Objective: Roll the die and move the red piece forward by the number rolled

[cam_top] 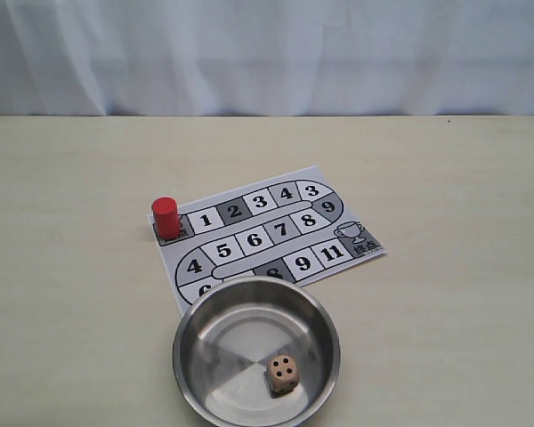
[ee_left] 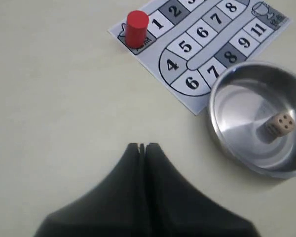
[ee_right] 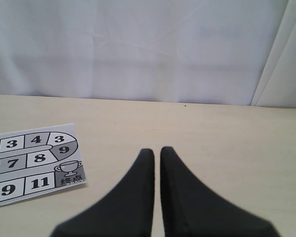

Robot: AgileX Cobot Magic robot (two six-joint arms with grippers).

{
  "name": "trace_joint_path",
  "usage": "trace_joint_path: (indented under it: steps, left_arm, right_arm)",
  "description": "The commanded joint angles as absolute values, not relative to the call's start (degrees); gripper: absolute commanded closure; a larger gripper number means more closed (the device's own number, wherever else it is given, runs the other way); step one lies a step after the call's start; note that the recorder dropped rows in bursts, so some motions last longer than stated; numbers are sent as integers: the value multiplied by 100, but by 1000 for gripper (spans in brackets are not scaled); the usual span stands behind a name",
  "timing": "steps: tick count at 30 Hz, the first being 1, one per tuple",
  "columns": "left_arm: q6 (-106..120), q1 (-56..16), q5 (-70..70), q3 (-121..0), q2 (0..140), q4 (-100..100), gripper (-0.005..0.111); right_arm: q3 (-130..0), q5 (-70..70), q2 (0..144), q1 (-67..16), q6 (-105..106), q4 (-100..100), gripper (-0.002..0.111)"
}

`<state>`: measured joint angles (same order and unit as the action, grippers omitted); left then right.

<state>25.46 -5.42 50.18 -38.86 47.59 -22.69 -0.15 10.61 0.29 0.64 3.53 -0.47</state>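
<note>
Resting in a steel bowl (cam_top: 180, 331) that overlaps the near edge of the paper game board (cam_top: 254, 238), the die (cam_top: 283, 373) shows four pips on its top face. The red piece (cam_top: 165, 216) stands upright on the grey start square at the board's left corner, just beside the square marked 1.

Judging by these positions, the move forward is not yet done. Whether the four is a finished roll cannot be told from the pictures. If it counts, the piece has four squares to travel along the top row of the board.

Neither arm is at work on the board. The left gripper (ee_left: 140, 146) hovers over bare tabletop (cam_top: 445, 311) to the board's near left, its fingers (ee_left: 160, 182) pressed together on nothing. The right gripper (ee_right: 157, 152) hangs off the board's right end, its fingers all but together, a thin slit between them, also empty.

Readable print on the board runs 1, 2, 3, 4, 3 and 9 along the top and around the bend, then 8, 7, 6, 5 and 4 coming back, and 6, 7, 8, 9 and 11 along the near row. The last square carries a trophy cup above two Chinese characters that appear to read 终点. The start square's print is mostly hidden by the piece. No brand name is visible.
</note>
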Motion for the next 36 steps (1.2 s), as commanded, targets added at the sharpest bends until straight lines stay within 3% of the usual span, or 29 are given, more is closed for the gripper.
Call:
trace_joint_path:
  steps: [1, 7, 14, 20, 24, 31, 36]
  left_arm:
    - [2240, -1321, 4774, -3912, 5021, -1619, 107]
    - [614, -2774, 4608, -3912, 5901, 146, 107]
    - [301, -4282, 3777, -4297, 7206, -81, 104]
    - [329, -4511, 3494, -4841, 8257, -229, 65]
    - [656, -4645, 3262, -5057, 8745, -560, 50]
    - [1370, -5239, 2638, -5381, 9467, -1100, 49]
    - [1371, -5287, 2477, -5514, 9814, -1180, 49]
  right_arm:
    - [0, 1063, 0, 53, 371, -45, 104]
    - [0, 1063, 0, 53, 371, -45, 104]
    - [0, 1063, 0, 53, 371, -45, 104]
    - [0, 1063, 0, 53, 371, -45, 104]
    - [0, 1063, 0, 53, 371, -45, 104]
    - [0, 1063, 0, 53, 371, -45, 104]
    - [0, 1063, 0, 53, 371, -45, 104]
